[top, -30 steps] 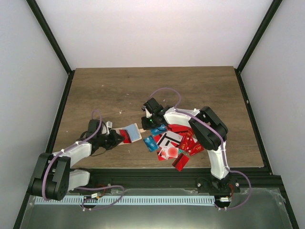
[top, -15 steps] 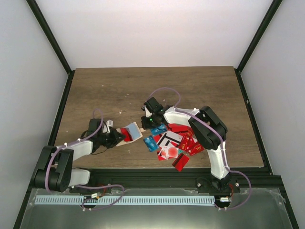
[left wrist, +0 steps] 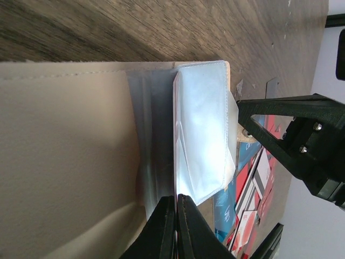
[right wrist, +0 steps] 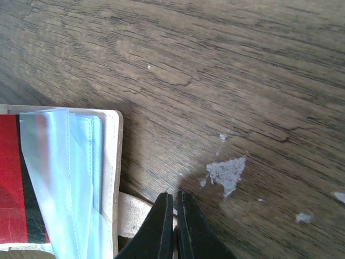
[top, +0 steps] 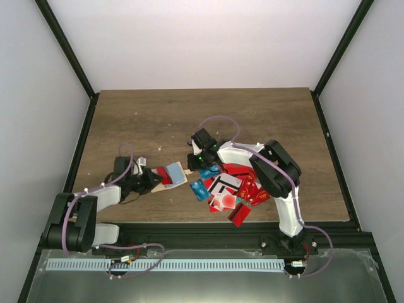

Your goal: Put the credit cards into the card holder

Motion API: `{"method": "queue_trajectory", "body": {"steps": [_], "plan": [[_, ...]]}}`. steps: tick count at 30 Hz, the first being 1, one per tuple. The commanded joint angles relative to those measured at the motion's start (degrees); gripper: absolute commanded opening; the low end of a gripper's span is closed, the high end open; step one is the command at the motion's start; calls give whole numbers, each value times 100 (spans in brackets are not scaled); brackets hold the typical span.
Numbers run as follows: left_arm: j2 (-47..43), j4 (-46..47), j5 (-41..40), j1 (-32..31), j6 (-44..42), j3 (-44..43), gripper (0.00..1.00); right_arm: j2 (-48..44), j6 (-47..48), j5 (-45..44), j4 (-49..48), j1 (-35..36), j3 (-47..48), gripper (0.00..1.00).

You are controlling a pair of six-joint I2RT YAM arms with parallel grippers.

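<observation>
The beige card holder [top: 173, 175] lies open on the table left of the heap of credit cards [top: 230, 189]. My left gripper [top: 153, 181] is shut on the edge of the holder's clear plastic sleeve [left wrist: 202, 140]; its closed fingertips meet on that edge [left wrist: 176, 197], with the beige inner flap [left wrist: 64, 151] to the left. My right gripper [top: 191, 163] is shut on the holder's beige snap tab [right wrist: 132, 216]; its tips meet on the tab [right wrist: 172, 194]. A red card [right wrist: 8, 178] sits inside the holder [right wrist: 114, 162]. The cards also show in the left wrist view [left wrist: 245, 216].
The card heap spreads under the right forearm [top: 243, 154], with one red card [top: 239, 214] close to the table's front edge. White scuff marks [right wrist: 226, 172] dot the wood beside the holder. The right gripper's black body [left wrist: 302, 145] shows close behind the sleeve.
My left gripper has drawn back slightly to the left with the sleeve, and the holder has shifted a little with it. The right gripper has stayed on the tab.
</observation>
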State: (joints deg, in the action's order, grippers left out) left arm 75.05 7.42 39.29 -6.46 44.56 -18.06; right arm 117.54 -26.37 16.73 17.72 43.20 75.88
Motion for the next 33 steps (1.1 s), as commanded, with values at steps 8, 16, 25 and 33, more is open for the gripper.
{"method": "queue_trajectory", "body": {"steps": [8,16,25,33], "plan": [[565,735,490,48,-140,83,4,269,-37,175,168,96,-258,1],[792,878,642,48,-238,50,4,297,-63,172,206,153,-257,1],[1233,1376,751,39,-87,95,4,351,-82,164,224,180,-221,1],[1430,1457,816,-29,-134,42,4,401,-73,177,250,187,-167,1]]}}
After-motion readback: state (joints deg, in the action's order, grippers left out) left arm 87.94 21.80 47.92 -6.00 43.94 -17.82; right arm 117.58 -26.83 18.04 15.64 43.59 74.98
